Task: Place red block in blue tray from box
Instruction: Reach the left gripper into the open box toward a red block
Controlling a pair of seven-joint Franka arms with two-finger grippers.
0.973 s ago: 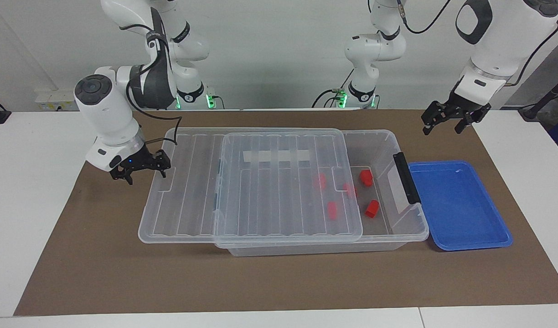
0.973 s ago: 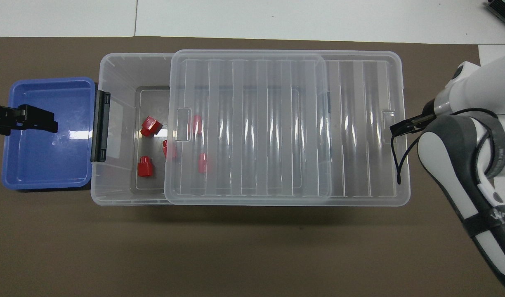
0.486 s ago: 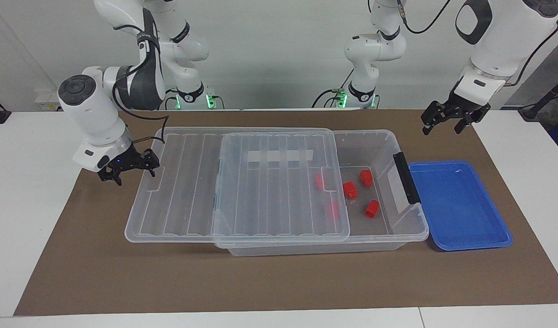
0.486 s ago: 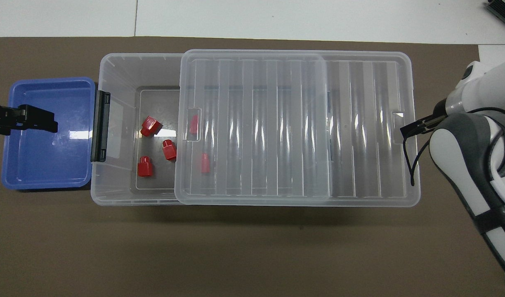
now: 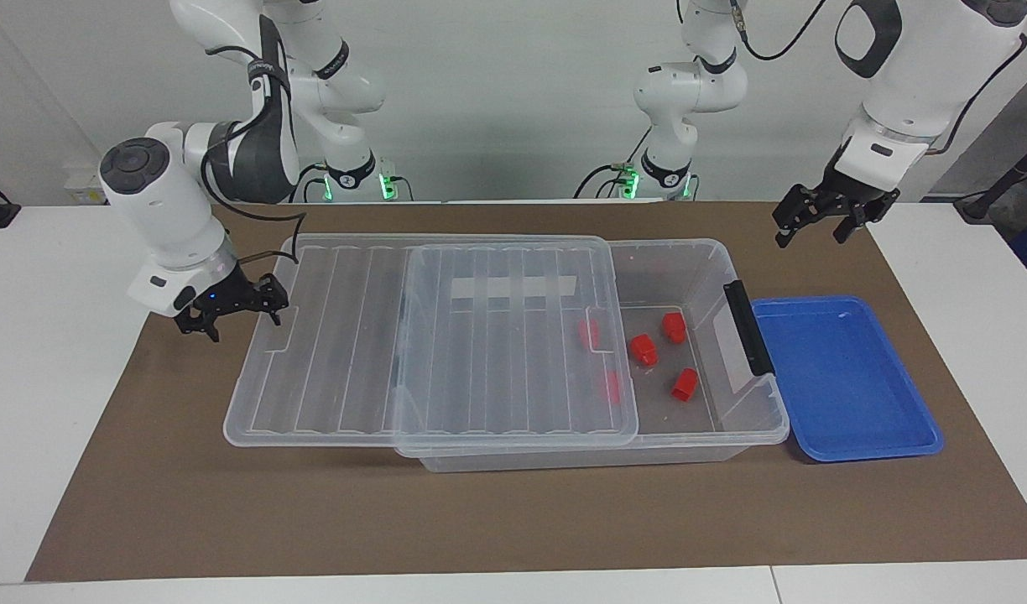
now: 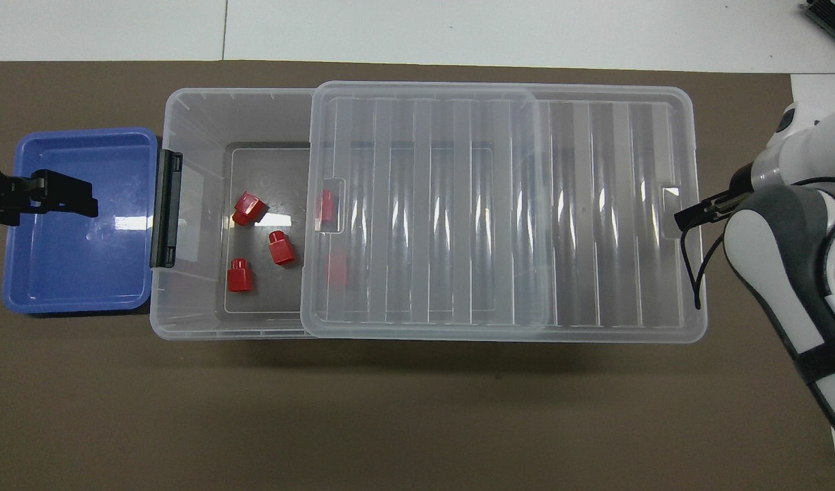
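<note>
The clear box [image 5: 700,252] lies along the brown mat. Its ribbed lid [image 5: 480,352] is slid partway off toward the right arm's end. Three red blocks [image 5: 643,349] lie uncovered on the box floor, and two more show dimly under the lid [image 6: 499,204]. The blue tray [image 5: 841,377] lies empty against the box's black latch end. My right gripper [image 5: 232,312] is at the lid's end tab and open. My left gripper [image 5: 815,226] hangs open and empty in the air, over the blue tray [image 6: 76,273] in the overhead view.
The brown mat [image 5: 480,520] covers the table's middle, with white table top around it. A black latch [image 5: 748,327] stands on the box end next to the tray.
My right gripper has moved toward the right arm's end of the table and the lid has slid with it, uncovering a third red block. The left arm has barely moved.
</note>
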